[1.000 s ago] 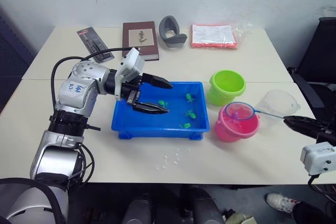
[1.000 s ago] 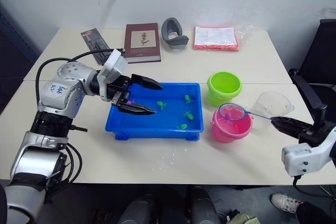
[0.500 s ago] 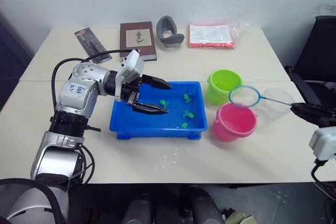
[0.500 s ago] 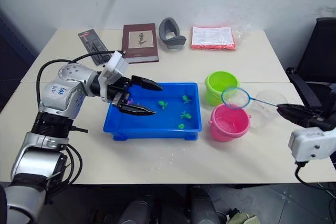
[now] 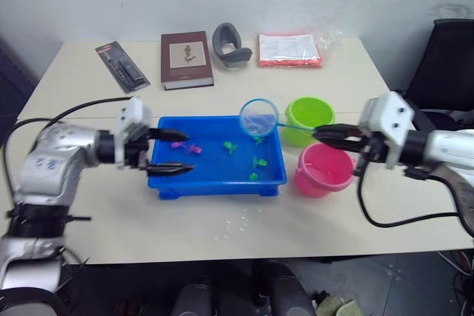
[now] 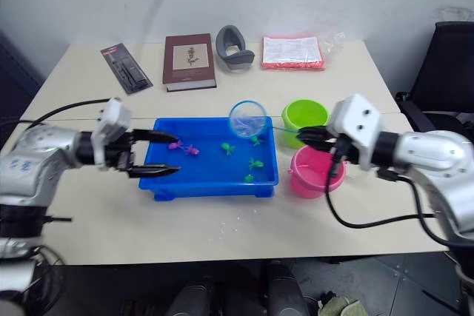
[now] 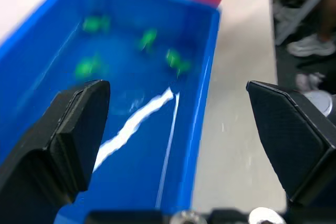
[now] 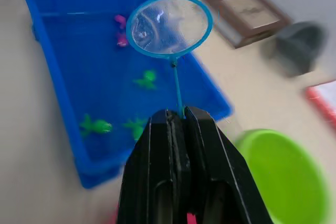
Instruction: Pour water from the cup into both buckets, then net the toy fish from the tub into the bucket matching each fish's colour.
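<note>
Net (image 5: 259,116) hoop above blue tub (image 5: 215,180) holding green fish (image 5: 230,147), pink fish (image 5: 178,145).

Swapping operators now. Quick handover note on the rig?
Right gripper: shut on the net, hoop raised over the tub's far right end.
Left gripper: open, empty, at the tub's left end.
In the tub: two pink fish left, four green fish right.
Green bucket and pink bucket stand right of the tub.
Left: net these six fish.

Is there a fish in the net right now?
No, empty. The net held by the right gripper shows bare mesh over the tub.
</note>
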Motion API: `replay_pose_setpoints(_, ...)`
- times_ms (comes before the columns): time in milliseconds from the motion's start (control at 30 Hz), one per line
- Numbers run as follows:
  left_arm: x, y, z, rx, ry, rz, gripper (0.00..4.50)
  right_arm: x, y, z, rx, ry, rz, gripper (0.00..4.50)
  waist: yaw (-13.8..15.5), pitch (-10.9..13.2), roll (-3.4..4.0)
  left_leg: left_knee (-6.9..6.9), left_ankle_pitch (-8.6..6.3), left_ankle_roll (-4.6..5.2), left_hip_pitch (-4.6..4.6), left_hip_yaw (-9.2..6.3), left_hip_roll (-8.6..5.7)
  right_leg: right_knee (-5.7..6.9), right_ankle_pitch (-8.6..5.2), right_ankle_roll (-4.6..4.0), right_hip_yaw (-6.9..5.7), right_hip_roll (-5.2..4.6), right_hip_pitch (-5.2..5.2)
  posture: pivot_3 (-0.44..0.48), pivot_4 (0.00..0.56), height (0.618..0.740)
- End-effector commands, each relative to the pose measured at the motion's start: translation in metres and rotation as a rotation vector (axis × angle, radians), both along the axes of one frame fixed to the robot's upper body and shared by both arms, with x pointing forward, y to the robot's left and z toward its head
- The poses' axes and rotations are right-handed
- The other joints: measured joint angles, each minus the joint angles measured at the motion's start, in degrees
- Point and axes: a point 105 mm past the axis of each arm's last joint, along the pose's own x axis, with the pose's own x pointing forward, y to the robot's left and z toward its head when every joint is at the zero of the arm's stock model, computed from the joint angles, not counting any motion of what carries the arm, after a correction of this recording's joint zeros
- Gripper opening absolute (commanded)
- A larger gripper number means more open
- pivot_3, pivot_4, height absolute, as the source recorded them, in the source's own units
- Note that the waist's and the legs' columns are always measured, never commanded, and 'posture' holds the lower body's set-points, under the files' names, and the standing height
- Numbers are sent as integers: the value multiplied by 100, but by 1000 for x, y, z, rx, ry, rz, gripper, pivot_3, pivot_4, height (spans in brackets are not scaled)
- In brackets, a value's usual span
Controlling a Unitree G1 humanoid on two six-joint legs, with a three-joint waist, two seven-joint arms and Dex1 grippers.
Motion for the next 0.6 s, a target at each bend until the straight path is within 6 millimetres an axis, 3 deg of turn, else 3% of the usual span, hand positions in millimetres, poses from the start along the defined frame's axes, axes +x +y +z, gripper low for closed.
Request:
replay_pose_setpoints(33, -14, 22, 21, 9, -58, 101, 4475, 10, 13, -4, -20, 38, 32, 0, 10, 0, 0, 1, -1, 3, -5, -1, -2, 1, 0, 0, -1, -4, -3, 0, 150, 740)
replay_pose_setpoints(333, -43, 50, 22, 36, -44, 268, 4475, 46, 54, -26, -76, 61, 87, 0, 40, -1, 0, 3, -10, 20, -31, -17, -19, -9, 0, 0, -32, -36, -14, 0, 150, 740)
replay_pose_setpoints(600, -42, 49, 23, 21, -27, 274, 4475, 82, 51, -34, -231, -143, -2, 0, 8, -1, 0, 2, -10, 20, -37, -27, -25, -6, 0, 0, -47, -44, -16, 0, 150, 740)
